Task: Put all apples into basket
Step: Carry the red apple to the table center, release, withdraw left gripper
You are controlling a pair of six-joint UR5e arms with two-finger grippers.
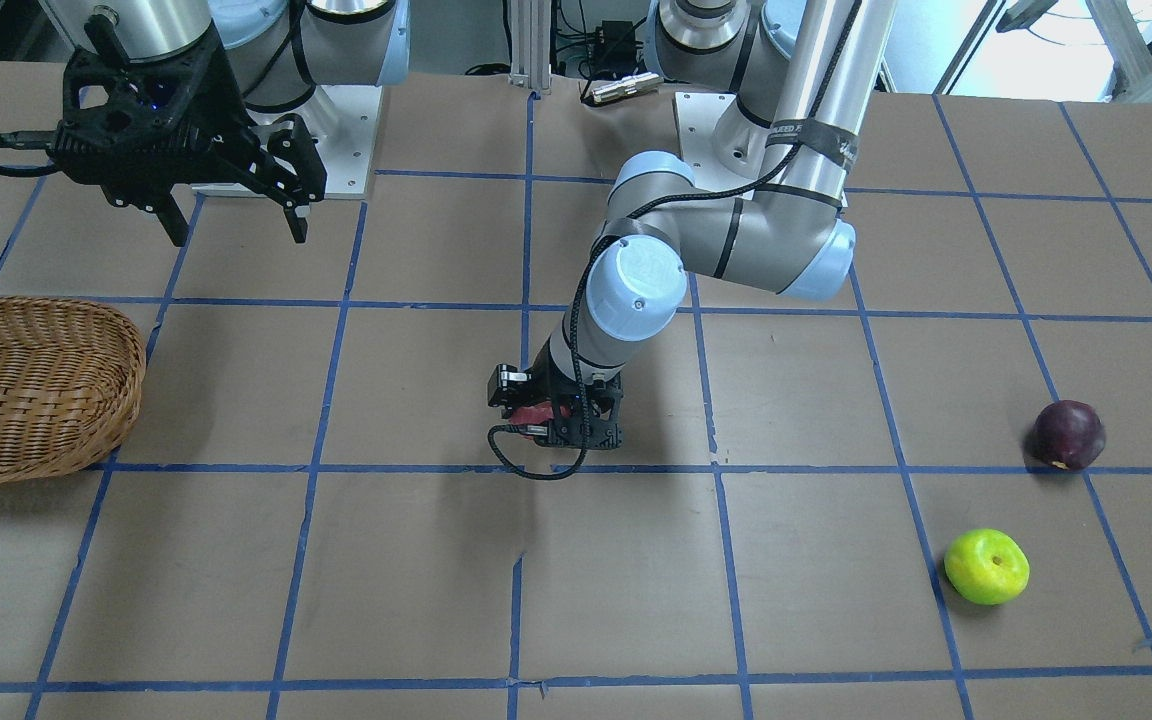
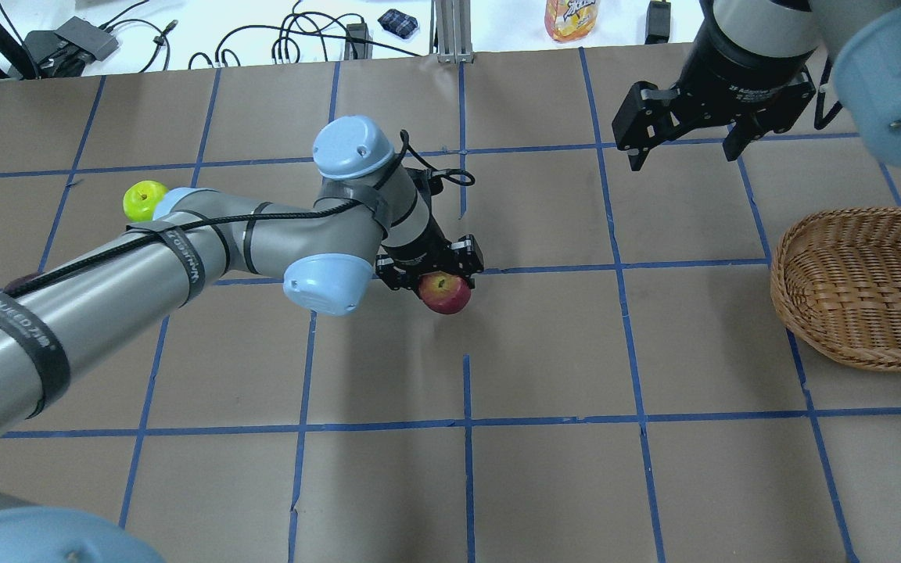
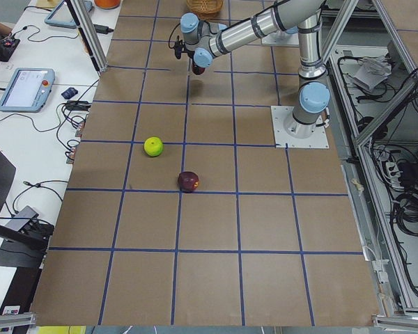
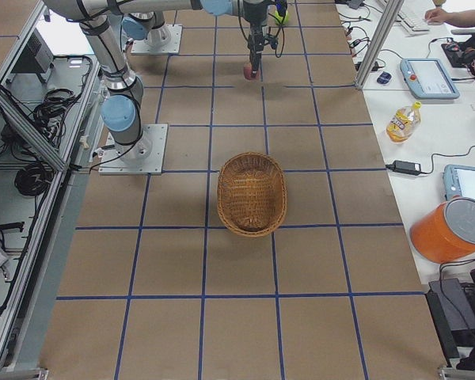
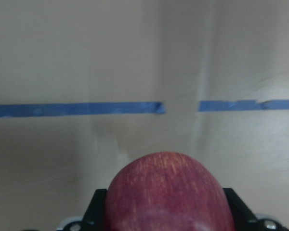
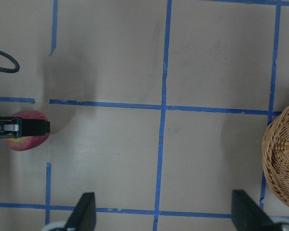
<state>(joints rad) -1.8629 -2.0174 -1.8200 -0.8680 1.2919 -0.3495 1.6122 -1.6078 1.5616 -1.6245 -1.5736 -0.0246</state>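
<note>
The left gripper, clamped on the red apple at mid-table, stands well apart from the basket toward the robot's right, where the idle, spread-fingered right gripper hovers nearer.

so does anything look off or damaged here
Nothing spilled or damaged: red apple in the left gripper, green apple and purple apple on the table, basket upright. Only a blue tape line has a small gap.

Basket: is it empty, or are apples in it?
Empty: only bare wicker shows inside the basket. The red apple, purple apple and green apple are all elsewhere.
</note>
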